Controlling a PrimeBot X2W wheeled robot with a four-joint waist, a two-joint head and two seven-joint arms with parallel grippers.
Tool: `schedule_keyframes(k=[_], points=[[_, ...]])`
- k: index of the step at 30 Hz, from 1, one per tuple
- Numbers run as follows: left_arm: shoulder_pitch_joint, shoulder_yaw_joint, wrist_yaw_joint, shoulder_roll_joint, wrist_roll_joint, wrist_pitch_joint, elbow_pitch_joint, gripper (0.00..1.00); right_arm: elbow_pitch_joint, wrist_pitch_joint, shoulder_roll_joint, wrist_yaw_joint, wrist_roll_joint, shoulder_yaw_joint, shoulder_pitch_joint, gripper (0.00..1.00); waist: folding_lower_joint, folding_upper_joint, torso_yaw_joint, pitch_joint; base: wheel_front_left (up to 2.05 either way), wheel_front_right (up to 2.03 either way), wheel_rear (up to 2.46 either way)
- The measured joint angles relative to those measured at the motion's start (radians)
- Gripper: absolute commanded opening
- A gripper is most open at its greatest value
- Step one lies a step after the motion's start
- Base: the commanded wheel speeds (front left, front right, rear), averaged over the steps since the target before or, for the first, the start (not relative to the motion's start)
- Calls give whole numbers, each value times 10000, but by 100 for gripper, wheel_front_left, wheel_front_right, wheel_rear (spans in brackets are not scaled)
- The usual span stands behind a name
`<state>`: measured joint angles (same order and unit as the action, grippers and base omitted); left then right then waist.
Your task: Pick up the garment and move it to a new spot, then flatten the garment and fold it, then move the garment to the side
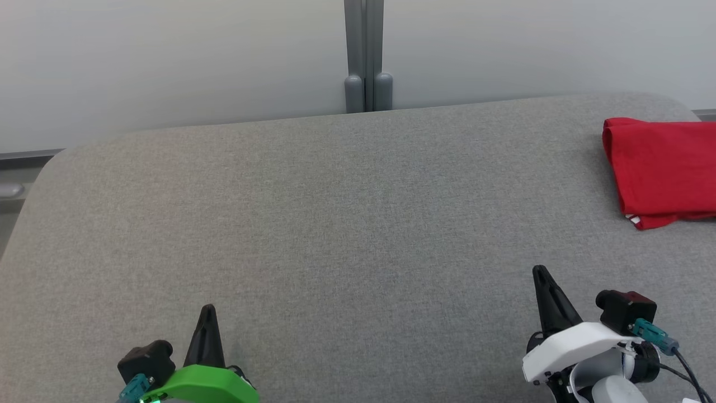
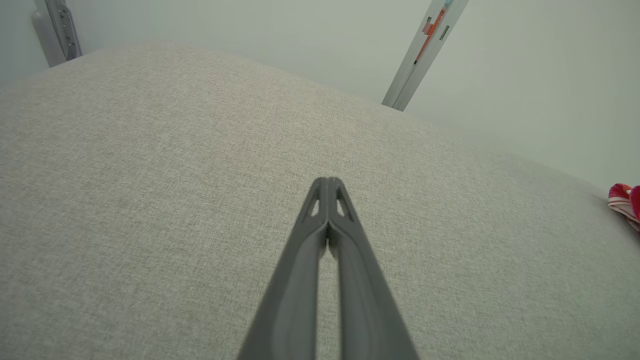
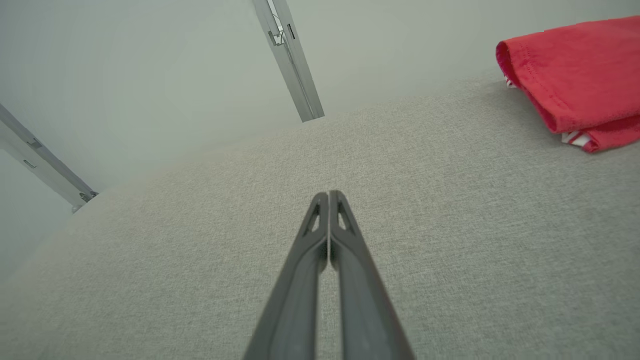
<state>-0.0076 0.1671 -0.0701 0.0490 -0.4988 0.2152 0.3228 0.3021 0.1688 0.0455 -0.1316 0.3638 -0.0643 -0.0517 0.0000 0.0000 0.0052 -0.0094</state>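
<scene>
From the head, the garment (image 1: 663,168) lies folded at the far right corner of the table (image 1: 335,224), cut off by the picture's right edge. It looks set aside there on purpose, leaving the middle free, so the task seems all but finished. It is a flat red stack with a soft rounded fold on its left side, and a bit of white-striped trim peeks out at its near corner. The table is covered in coarse grey woven cloth and has rounded corners. A grey metal post (image 1: 367,56) stands against the pale wall behind it. The left gripper (image 1: 208,316) and the right gripper (image 1: 542,280) sit at the near edge, well apart from the garment. Each is pressed into a single dark spike and holds nothing, which reads as a rest pose.

From the left wrist, the two smooth dark fingers (image 2: 300,260) meet at their tips above bare cloth. A sliver of red with pale stripes shows at the far right.

From the right wrist, that arm's fingers (image 3: 300,260) are likewise together and empty. The garment is up at the right, a soft knit with a stitched hem and a plump fold.
</scene>
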Motion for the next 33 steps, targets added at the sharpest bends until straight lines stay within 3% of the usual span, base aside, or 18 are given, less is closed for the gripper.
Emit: schedule_keyframes(k=[33], points=[[-259,-1080,792,0,-4431,-1281,-299,0,-196,-1074,36,2,5022,654,-151,0,0,0,-15,35,0,0,0]])
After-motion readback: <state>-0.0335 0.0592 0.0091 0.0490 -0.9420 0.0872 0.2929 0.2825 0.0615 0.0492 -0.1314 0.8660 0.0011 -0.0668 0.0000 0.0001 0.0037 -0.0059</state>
